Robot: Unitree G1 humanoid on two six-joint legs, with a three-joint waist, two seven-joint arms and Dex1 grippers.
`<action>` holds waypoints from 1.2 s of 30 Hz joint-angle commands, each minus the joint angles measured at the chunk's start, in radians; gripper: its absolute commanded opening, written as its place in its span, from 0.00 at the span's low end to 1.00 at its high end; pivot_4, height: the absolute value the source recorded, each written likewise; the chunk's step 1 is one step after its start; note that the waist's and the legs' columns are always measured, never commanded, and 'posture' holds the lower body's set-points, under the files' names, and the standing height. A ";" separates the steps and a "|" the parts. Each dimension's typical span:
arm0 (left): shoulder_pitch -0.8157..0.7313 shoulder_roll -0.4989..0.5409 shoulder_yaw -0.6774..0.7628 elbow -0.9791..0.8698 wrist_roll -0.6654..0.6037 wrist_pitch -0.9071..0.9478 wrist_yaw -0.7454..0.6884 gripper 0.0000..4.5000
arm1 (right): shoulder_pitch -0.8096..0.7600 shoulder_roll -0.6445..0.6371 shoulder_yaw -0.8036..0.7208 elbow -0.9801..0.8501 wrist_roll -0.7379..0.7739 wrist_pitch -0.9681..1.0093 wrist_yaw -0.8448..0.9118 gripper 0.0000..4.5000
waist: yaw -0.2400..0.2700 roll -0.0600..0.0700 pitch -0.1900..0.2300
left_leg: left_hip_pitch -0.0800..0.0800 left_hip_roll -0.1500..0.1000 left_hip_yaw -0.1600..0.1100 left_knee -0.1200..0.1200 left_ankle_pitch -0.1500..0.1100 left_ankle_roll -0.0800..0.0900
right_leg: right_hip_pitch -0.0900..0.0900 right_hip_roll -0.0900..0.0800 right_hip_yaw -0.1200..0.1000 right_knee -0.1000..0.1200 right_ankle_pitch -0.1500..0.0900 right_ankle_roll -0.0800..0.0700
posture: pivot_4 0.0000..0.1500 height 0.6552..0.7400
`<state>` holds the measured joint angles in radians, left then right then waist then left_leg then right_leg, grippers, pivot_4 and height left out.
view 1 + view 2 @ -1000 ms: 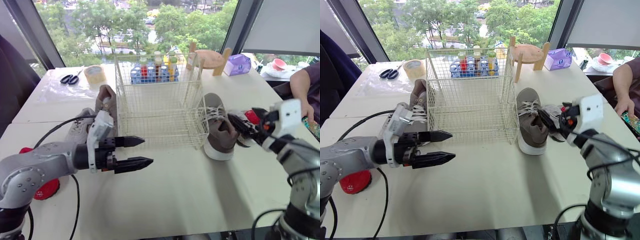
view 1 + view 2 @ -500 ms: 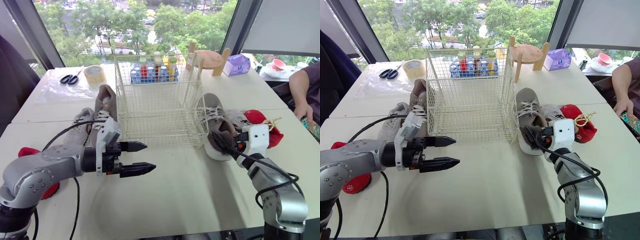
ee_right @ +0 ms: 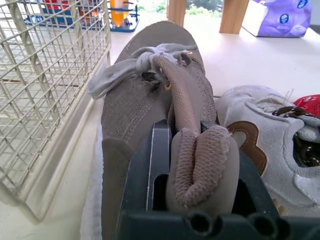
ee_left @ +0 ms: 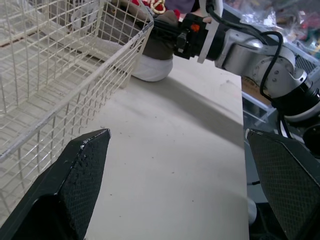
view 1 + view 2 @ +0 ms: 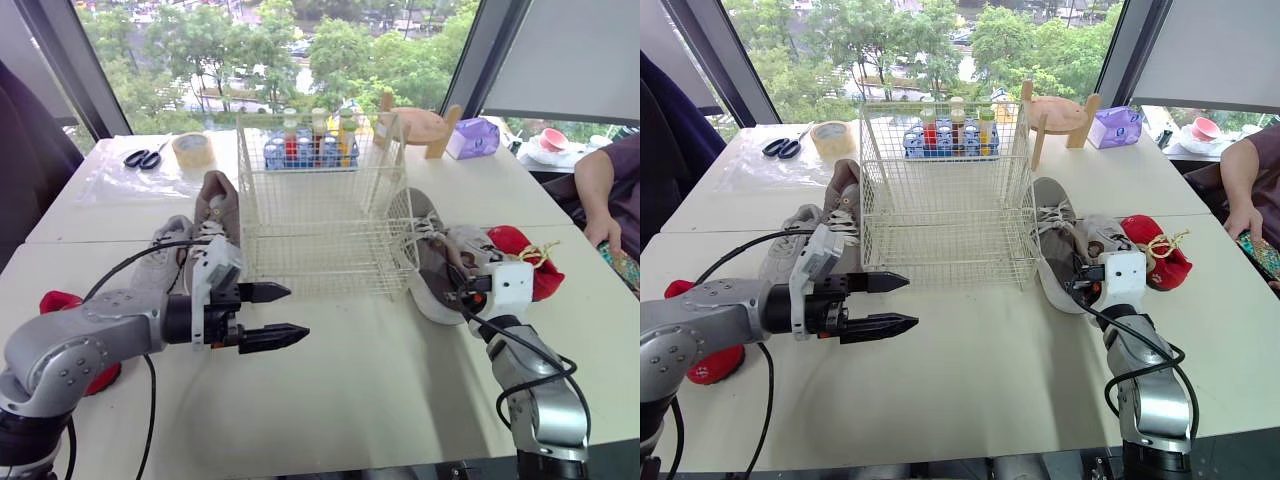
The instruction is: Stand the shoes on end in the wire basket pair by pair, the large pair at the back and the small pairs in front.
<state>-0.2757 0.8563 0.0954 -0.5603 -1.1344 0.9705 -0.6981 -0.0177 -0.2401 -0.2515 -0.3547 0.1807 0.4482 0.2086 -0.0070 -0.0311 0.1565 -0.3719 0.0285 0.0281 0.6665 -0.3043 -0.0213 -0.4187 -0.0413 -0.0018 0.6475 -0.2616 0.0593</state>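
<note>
Wire basket (image 5: 940, 252) stands just beside brown shoe (image 5: 1050, 250), clamped by right claw (image 5: 1076, 284).

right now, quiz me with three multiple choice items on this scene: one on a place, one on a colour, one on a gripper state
1. Relative to the wire basket, where is the taupe shoe that the right gripper grips?
A. inside it
B. on the table, just to its right
C. stood on end behind it

2. What colour is the tissue box at the back of the table?
A. purple
B. green
C. orange

3. How is the left gripper?
A. shut on a shoe
B. shut on scissors
C. open, holding nothing

Answers: 1 B, the taupe shoe lies flat on the table against the wire basket's right wall. 2 A, the tissue box is plainly purple. 3 C, its fingers are spread apart above bare table.
</note>
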 commanded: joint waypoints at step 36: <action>-0.681 0.057 0.265 0.788 -0.285 0.140 0.029 1.00 | -1.010 -0.660 0.090 0.132 0.412 -0.016 0.828 0.07 | -0.005 0.021 0.020 | -0.015 -0.004 -0.002 0.002 0.001 0.000 | -0.012 -0.003 -0.001 0.000 0.002 0.008 | 1.00 1.00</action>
<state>-0.9285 0.9023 0.3619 0.2331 -1.4424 1.1070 -0.6363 -1.0030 -0.8987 -0.1251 -0.2258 0.5922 0.4708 1.0375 -0.0122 -0.0098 0.1760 -0.3870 0.0246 0.0258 0.6689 -0.3035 -0.0212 -0.4310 -0.0444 -0.0029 0.6480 -0.2596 0.0672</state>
